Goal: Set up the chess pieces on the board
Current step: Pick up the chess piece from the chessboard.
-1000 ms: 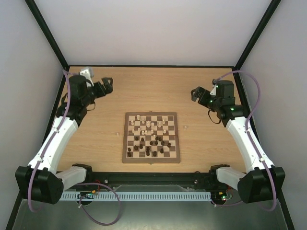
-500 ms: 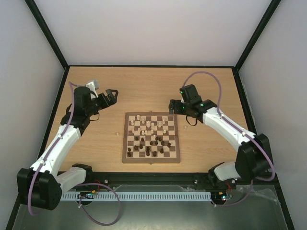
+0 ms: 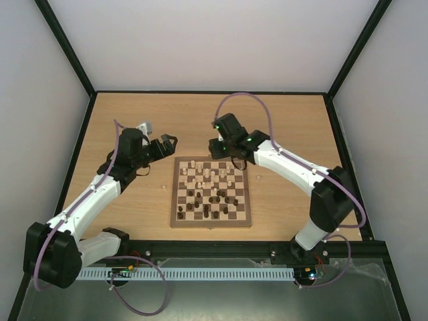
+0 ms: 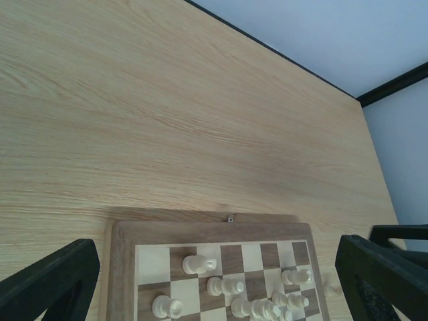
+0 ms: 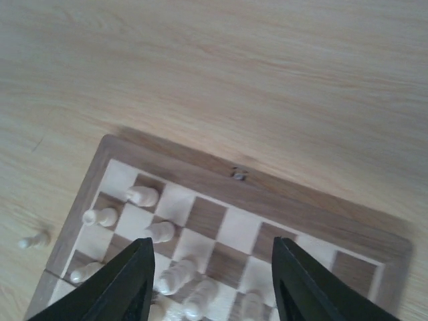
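right arm crossing to the board: the right gripper (image 3: 216, 148) is now hanging over the far edge of the square wooden chessboard with light and dark brown checkered squares (image 3: 211, 223), having swung in from the right side of the pale wood-grain table (image 3: 294, 120) within the last second. in its wrist view its jaws are standing apart with nothing between them, only board squares and pale pieces showing through the gap.

the left gripper (image 3: 167, 142) is also drawing in from the far left of the table toward the board's far left corner, spread wide and carrying nothing.

the tiny turned wooden chess pieces are sitting just where they were a second ago. the pale cream pieces (image 3: 207, 172) are scattered over the far half and the dark brown pieces (image 3: 215, 199) over the near half, not standing in ranks. two stray pale cream pieces are lying on the table, one on either side of the board.

only the arms are changing place, so the set-up is looking barely begun. the right arm appears to be lining up on the pale figures nearest the far border, a first pick probably coming next.
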### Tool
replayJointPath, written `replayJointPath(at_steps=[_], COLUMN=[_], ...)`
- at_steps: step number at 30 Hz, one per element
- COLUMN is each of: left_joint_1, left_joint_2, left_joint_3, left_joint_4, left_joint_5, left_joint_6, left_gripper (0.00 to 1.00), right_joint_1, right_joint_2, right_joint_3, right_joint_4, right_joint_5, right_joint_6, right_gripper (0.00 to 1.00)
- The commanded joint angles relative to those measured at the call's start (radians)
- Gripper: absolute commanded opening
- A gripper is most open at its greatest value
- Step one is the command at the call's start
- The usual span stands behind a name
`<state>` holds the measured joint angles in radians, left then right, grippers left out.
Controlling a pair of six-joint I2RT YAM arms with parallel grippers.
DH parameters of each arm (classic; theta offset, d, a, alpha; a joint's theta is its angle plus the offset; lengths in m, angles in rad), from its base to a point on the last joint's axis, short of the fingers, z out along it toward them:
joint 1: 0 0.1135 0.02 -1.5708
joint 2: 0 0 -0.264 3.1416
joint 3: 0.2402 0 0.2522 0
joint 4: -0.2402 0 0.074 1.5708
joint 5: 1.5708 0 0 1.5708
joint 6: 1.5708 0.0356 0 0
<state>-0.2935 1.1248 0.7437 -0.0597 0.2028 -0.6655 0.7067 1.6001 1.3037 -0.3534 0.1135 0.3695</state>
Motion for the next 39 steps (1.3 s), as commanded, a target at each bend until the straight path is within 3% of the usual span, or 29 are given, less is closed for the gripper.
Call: replayJointPath(at_steps=[1, 4, 16, 26, 39], left_joint_1=[-0.017, -0.018, -0.018, -0.019, -0.018], left_joint_2=[-0.041, -0.057, -0.090, -0.108, -0.116], left_joint_3=[-0.031, -0.061, -0.112, -0.116, -0.120], left_joint_4=[0.000, 0.028, 0.037, 0.032, 0.032], left_joint_5=[-0.064, -0.081, -0.144, -0.157, -0.151], left_joint_6=[0.013, 0.002, -0.002, -0.003, -0.002], left_gripper=[0.99, 0.99, 0.99, 0.99, 0.99], right_joint_1=[0.052, 0.081, 0.156, 0.168, 0.167], right_joint_2=[0.088, 0.113, 0.152, 0.210, 0.244], right_joint_3=[0.058, 0.058, 0.063, 0.078, 0.095], right_joint_4=[-0.116, -0.127, -0.184, -0.184, -0.175], right_joint_5=[-0.021, -0.015, -0.001, -0.006, 0.027], right_joint_6=[-0.052, -0.069, -0.101, -0.109, -0.107], right_gripper=[0.44, 0.35, 0.26, 0.24, 0.13])
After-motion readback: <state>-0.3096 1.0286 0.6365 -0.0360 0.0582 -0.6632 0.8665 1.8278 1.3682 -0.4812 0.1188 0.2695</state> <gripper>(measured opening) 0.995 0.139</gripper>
